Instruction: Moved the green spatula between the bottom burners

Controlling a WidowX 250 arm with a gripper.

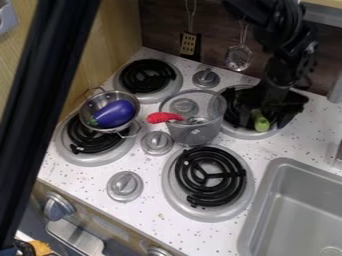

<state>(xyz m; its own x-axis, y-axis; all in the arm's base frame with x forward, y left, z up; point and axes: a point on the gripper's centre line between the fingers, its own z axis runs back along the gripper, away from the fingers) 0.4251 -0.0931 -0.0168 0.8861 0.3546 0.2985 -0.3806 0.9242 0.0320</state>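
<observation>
Green spatula (261, 123): lay against your gripper (267, 110), long axis down the view.
Grasp: you could not tell.

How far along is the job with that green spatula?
The job does not look finished. In hand or not, you can't tell: the green spatula, at the gripper by the upper right burner. Left to do: set it between the lower left burner and lower right burner.

The green spatula (260, 123) shows as a short light-green length at the top right burner (231, 131), its rounded end toward 5 o'clock, the rest hidden. It lies toward 1 o'clock from the black-coiled bottom right burner (236, 175), 3 o'clock from the bottom left (83, 148).
</observation>
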